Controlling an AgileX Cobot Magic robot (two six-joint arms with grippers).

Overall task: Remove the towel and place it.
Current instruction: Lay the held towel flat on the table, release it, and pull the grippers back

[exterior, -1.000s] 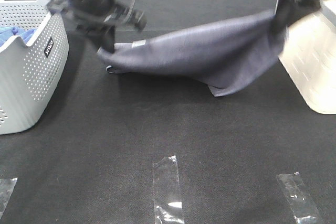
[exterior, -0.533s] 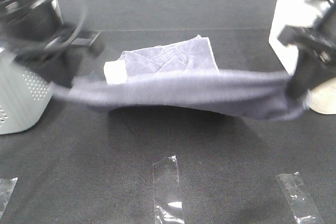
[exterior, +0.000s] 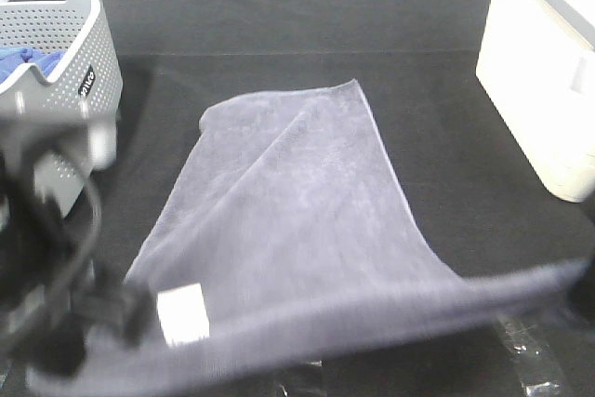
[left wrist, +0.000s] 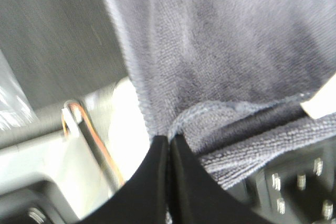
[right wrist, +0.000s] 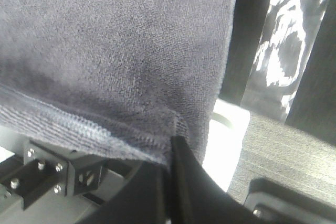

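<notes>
Moved: towel (exterior: pixel 297 211) now reaches from mid-frame to the bottom of the high view; a moment ago it hung as a taut band.
Done: towel is out of the basket (exterior: pixel 79 62), its far half flat on the table (exterior: pixel 279 16).
Left: lower the raised near edge and release it.
Left gripper (left wrist: pixel 169 142): jaws pinched tight on the near corner hem.
Right gripper (right wrist: pixel 175 145): jaws clamped on the other near corner.
Look: slate-grey plush, stitched hem, white label (exterior: pixel 181 315), one diagonal crease.
</notes>
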